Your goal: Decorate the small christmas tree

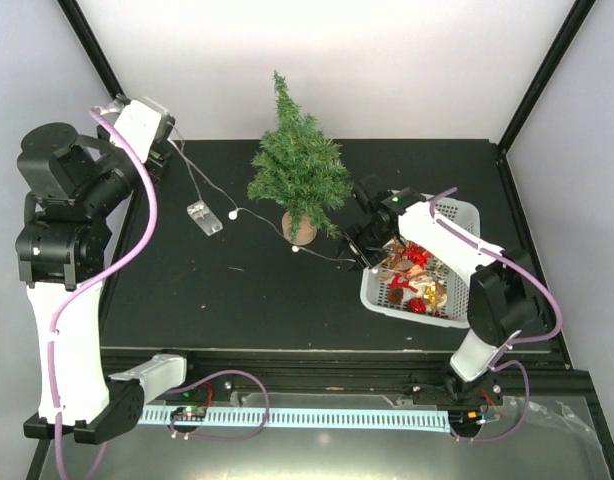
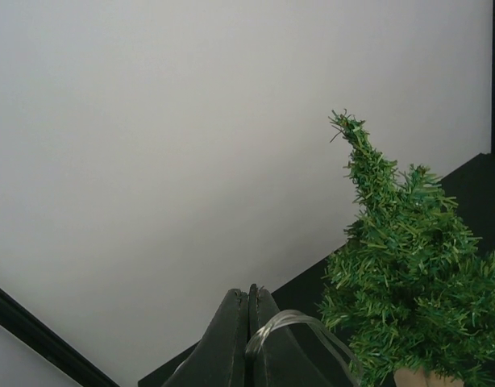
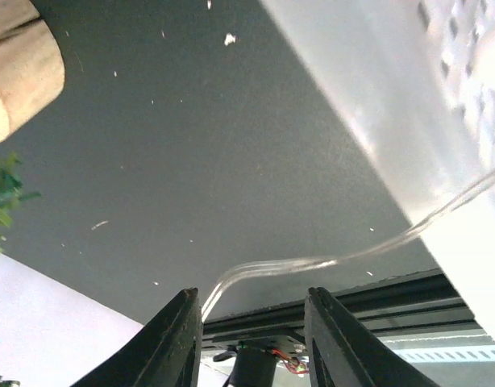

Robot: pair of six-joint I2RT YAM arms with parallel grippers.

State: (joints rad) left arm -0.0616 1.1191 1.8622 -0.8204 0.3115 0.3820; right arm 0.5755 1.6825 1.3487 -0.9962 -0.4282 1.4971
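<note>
The small christmas tree (image 1: 298, 168) stands upright in its brown pot (image 1: 299, 229) at the table's middle back. It also shows in the left wrist view (image 2: 409, 298). A clear light-string wire (image 1: 197, 178) runs from my left gripper (image 1: 170, 142) down to a clear battery box (image 1: 204, 217), then past the pot towards my right gripper (image 1: 360, 256). My left gripper (image 2: 249, 292) is raised at the far left and shut on the wire (image 2: 300, 322). My right gripper (image 3: 251, 302) is open, low beside the basket, with the wire (image 3: 264, 266) passing between its fingers close to the left one.
A white basket (image 1: 465, 215) holding red and gold ornaments (image 1: 417, 280) sits at the right, against my right arm. Its wall fills the right wrist view's upper right (image 3: 409, 121). Black frame posts stand at the back corners, and white walls enclose the table.
</note>
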